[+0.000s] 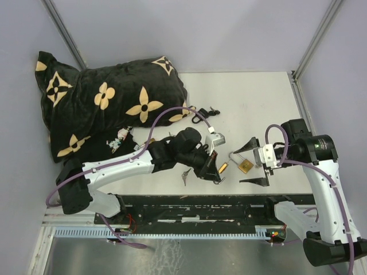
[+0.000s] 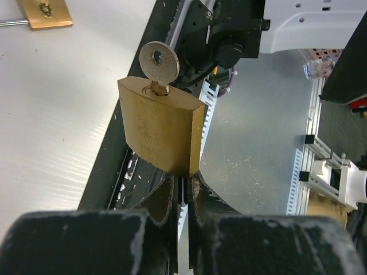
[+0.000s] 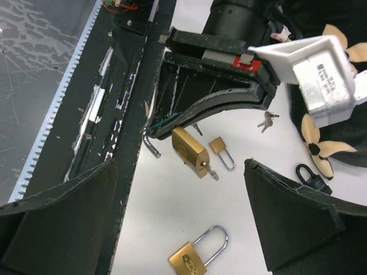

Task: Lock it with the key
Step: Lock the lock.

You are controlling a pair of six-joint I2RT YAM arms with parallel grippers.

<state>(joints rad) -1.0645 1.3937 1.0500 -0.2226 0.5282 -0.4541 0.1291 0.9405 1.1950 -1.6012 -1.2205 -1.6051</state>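
Brass padlock (image 1: 222, 168) is hanging in the left gripper (image 1: 218, 170) by the table's (image 1: 258, 103) front edge; the right gripper (image 1: 252, 164) is gaping wide beside it. Close up, the left fingers (image 2: 166, 200) are squeezing one end, with the key (image 2: 159, 62) poking out of the other. From the right wrist, the key is pointing toward the spread fingers. It is looking hard, heavy and slippery, so pinch the flat key head.

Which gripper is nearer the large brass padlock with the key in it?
Left. The left gripper is shut on the large brass padlock with silver key; the right gripper hangs open beside it, over another brass padlock.
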